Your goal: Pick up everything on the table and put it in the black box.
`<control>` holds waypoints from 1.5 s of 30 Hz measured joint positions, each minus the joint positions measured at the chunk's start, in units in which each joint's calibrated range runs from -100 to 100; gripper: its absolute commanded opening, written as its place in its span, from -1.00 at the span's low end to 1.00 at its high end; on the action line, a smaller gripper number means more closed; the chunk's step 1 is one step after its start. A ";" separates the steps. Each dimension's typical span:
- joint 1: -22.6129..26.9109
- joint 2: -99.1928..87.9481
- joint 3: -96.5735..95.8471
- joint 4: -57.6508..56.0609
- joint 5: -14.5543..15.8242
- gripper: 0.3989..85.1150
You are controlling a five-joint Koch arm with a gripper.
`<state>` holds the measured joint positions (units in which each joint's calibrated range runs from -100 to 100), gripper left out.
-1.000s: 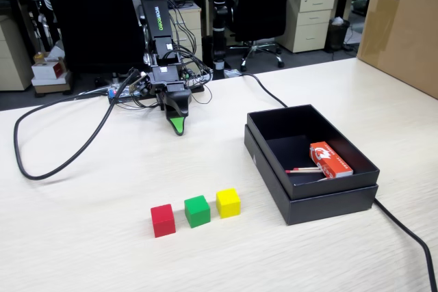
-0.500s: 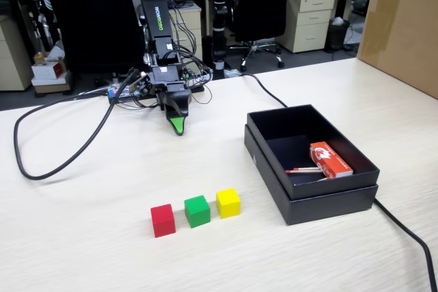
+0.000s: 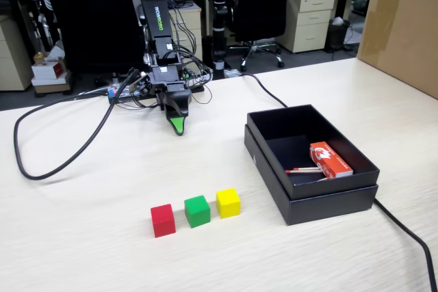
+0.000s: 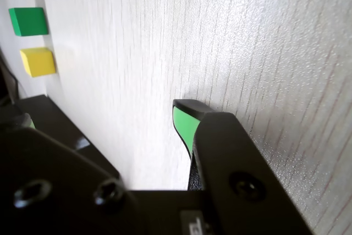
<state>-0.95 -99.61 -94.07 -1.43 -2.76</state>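
white lettering runs down the arm's upper link in the fixed view, too small to read surely. the flat orange-red packet (image 3: 330, 159) inside the black box (image 3: 274, 156) carries white print that cannot be read, and a thin stick (image 3: 304, 169) lies just beside it on the box floor. a white label sits on the brown cardboard carton (image 3: 404, 29) at the far right; its text is illegible.

the gripper (image 3: 178, 126) rests folded low at the far side of the table (image 3: 89, 237), its green tip pointing down at the wood. only one green-faced tip shows clearly in either view, so i cannot tell whether the jaws are apart or together; nothing is seen in them.

the red cube (image 3: 163, 220), green cube (image 3: 197, 210) and yellow cube (image 3: 228, 202) stand in a short row near the front, close together but apart, left of the box. in the wrist view they line the upper left edge, the red one cut by the frame.

bare wood lies open between gripper and cubes. a black cable (image 3: 48, 162) loops at far left, another trails off the near right corner of the box.
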 measured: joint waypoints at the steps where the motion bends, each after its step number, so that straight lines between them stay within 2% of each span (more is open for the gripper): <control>1: 0.00 0.00 0.00 0.00 0.00 0.18; 22: 0.54 0.00 0.00 0.08 0.00 0.17; 28: 0.98 0.13 1.73 -0.62 0.54 0.11; 37: -0.73 8.03 27.66 -30.35 1.37 0.11; 41: -2.20 20.19 46.65 -41.73 1.37 0.11; 43: -3.27 35.86 62.71 -50.87 1.47 0.11; 45: -3.66 41.42 68.92 -51.80 1.42 0.11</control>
<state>-4.62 -58.19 -25.15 -53.23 -1.34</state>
